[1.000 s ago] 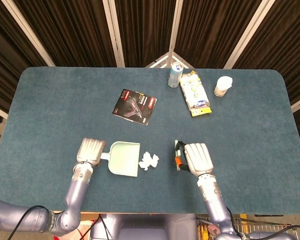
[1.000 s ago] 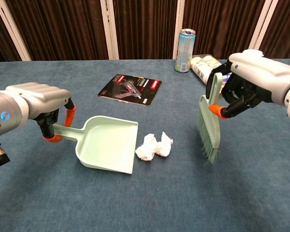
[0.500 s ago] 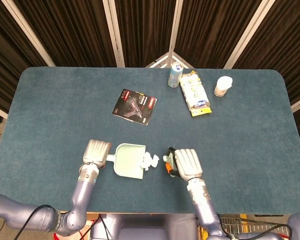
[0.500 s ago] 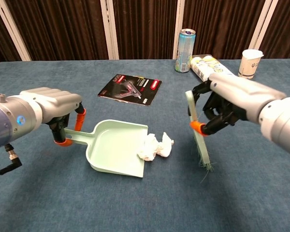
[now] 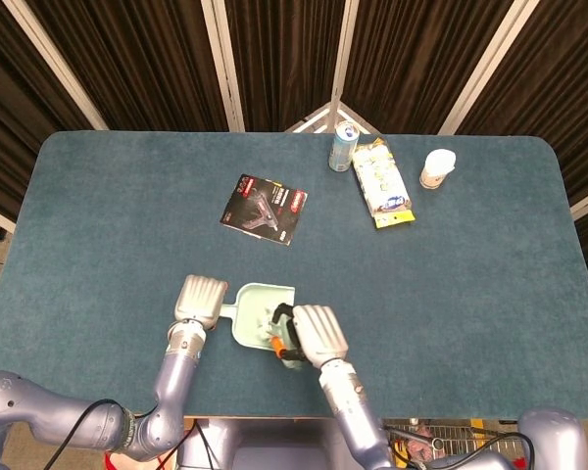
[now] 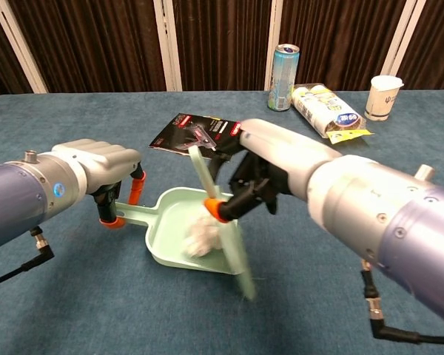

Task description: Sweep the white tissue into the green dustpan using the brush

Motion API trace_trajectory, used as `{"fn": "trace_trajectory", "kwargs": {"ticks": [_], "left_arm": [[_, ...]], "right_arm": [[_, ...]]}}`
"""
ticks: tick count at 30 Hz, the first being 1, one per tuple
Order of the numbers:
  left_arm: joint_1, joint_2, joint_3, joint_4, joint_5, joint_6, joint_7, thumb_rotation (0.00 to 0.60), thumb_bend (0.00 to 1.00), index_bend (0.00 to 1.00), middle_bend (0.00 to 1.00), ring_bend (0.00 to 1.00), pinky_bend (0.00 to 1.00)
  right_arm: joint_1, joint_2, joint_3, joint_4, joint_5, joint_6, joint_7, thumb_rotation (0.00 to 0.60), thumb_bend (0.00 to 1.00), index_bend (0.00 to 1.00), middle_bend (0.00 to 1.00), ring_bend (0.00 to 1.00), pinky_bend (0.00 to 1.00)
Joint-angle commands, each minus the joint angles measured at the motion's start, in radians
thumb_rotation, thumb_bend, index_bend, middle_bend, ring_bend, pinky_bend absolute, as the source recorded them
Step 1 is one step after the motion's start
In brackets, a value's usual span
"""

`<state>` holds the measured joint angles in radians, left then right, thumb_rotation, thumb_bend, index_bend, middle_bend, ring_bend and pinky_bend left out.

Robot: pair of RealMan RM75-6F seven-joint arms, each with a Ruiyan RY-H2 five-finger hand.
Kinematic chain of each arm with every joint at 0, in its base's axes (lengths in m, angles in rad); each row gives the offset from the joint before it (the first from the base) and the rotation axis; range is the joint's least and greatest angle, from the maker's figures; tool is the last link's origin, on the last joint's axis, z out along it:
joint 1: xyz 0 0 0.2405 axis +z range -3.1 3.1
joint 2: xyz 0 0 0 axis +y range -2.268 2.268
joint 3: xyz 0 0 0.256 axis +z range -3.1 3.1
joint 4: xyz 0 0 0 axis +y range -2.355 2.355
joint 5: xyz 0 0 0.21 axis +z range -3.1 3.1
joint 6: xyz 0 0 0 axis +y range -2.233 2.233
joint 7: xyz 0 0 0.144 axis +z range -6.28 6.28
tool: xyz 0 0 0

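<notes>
The pale green dustpan (image 6: pixel 179 222) (image 5: pixel 260 313) lies flat on the blue table, its handle held by my left hand (image 6: pixel 103 168) (image 5: pixel 200 298). The white tissue (image 6: pixel 202 235) sits inside the pan near its open lip. My right hand (image 6: pixel 263 170) (image 5: pixel 316 335) grips the pale green brush (image 6: pixel 220 222) by its handle. The brush slants down, its bristle end (image 6: pixel 244 277) at the pan's lip just right of the tissue. In the head view the right hand hides most of the tissue and brush.
A dark magazine (image 5: pixel 264 209) lies behind the dustpan. At the far side stand a drink can (image 5: pixel 343 147), a yellow snack packet (image 5: pixel 380 181) and a white paper cup (image 5: pixel 437 167). The table's front edge (image 5: pixel 274 409) runs close to both hands.
My right hand has swept the brush leftward, pushing the tissue from the table into the dustpan. My left hand has slid the dustpan slightly right to meet it.
</notes>
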<state>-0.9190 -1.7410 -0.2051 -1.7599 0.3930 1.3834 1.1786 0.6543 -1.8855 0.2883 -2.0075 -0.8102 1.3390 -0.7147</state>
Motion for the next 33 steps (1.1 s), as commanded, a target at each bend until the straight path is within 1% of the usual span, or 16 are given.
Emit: {"fn": "trace_trajectory", "kwargs": {"ticks": [1, 8, 12, 15, 19, 22, 29, 33], "left_arm": [[-0.004, -0.001, -0.003, -0.004, -0.001, 0.005, 0.002, 0.6, 0.52, 0.65, 1.0, 0.98, 1.0], [-0.009, -0.001, -0.002, -0.011, -0.007, 0.016, 0.004, 0.6, 0.52, 0.65, 1.0, 0.98, 1.0], [-0.008, 0.002, 0.0, -0.018, -0.008, 0.019, 0.001, 0.6, 0.52, 0.65, 1.0, 0.98, 1.0], [-0.008, 0.006, 0.004, -0.024, -0.006, 0.022, -0.001, 0.6, 0.52, 0.65, 1.0, 0.98, 1.0], [-0.005, 0.01, 0.006, -0.031, -0.007, 0.026, -0.006, 0.6, 0.52, 0.65, 1.0, 0.98, 1.0], [-0.004, 0.01, 0.005, -0.039, -0.01, 0.033, -0.009, 0.6, 0.52, 0.65, 1.0, 0.98, 1.0], [-0.009, 0.009, 0.001, -0.059, -0.012, 0.051, -0.003, 0.6, 0.52, 0.65, 1.0, 0.98, 1.0], [-0.013, 0.006, 0.0, -0.063, -0.014, 0.057, 0.001, 0.6, 0.52, 0.65, 1.0, 0.98, 1.0]], "right_arm": [[0.018, -0.02, 0.017, -0.026, -0.001, 0.008, -0.008, 0.6, 0.63, 0.86, 0.86, 0.87, 0.7], [0.028, -0.027, 0.058, -0.059, 0.004, 0.041, 0.01, 0.6, 0.63, 0.86, 0.86, 0.87, 0.7], [0.028, -0.007, 0.075, -0.055, -0.01, 0.064, 0.01, 0.6, 0.64, 0.86, 0.86, 0.88, 0.7], [0.024, 0.025, 0.074, -0.045, -0.03, 0.08, -0.001, 0.6, 0.64, 0.86, 0.86, 0.88, 0.7], [0.005, 0.078, 0.035, -0.02, -0.048, 0.087, -0.012, 0.6, 0.64, 0.86, 0.86, 0.88, 0.7], [-0.016, 0.098, 0.0, -0.001, -0.035, 0.086, -0.001, 0.6, 0.63, 0.86, 0.86, 0.88, 0.7], [-0.04, 0.1, -0.052, 0.042, -0.027, 0.073, 0.029, 0.6, 0.64, 0.87, 0.86, 0.87, 0.7], [-0.046, 0.08, -0.064, 0.044, -0.024, 0.066, 0.05, 0.6, 0.64, 0.87, 0.86, 0.87, 0.7]]}}
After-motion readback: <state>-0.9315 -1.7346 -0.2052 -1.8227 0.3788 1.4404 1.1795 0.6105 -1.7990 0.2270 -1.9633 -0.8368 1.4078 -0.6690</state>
